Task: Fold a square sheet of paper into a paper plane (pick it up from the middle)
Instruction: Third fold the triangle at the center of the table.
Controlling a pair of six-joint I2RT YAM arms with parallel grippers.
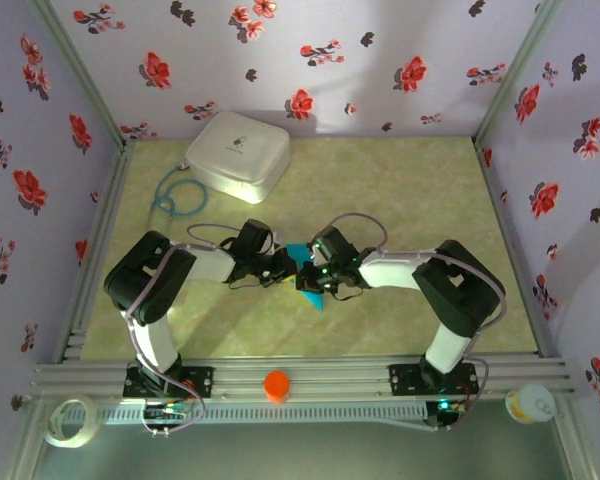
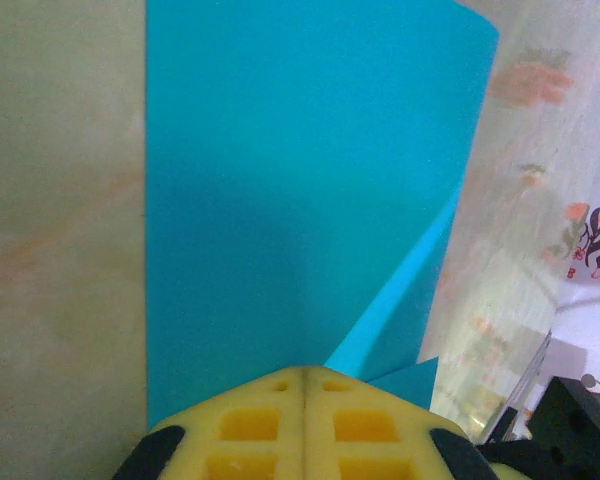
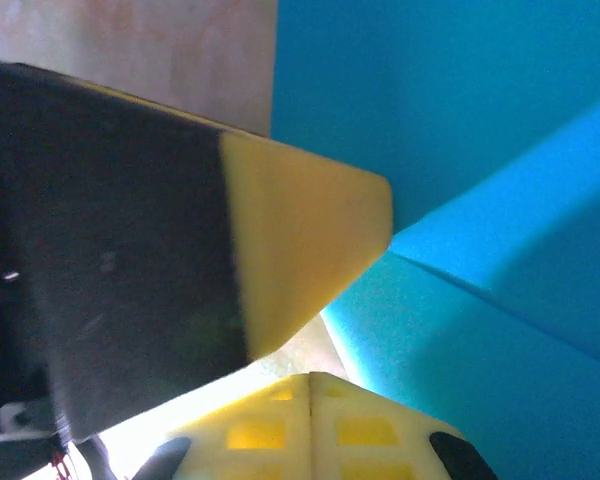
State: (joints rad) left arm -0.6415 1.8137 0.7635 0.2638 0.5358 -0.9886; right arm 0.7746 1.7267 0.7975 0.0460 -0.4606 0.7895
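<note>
Over the table (image 1: 410,190), the left hand (image 2: 305,372) clamps the square sheet of paper (image 2: 300,180), and the right hand is closed at its edge.

Overhead camera looks down from behind; both wrist cameras closely share the blue paper (image 2: 300,200).

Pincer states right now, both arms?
Left pincer: closed, pinching the square sheet of paper.
Right pincer: closed; grip on the sheet cannot be told.

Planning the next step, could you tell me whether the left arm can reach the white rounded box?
Probably yes: the white rounded box sits beyond the left pincer, with bare table between them.
</note>
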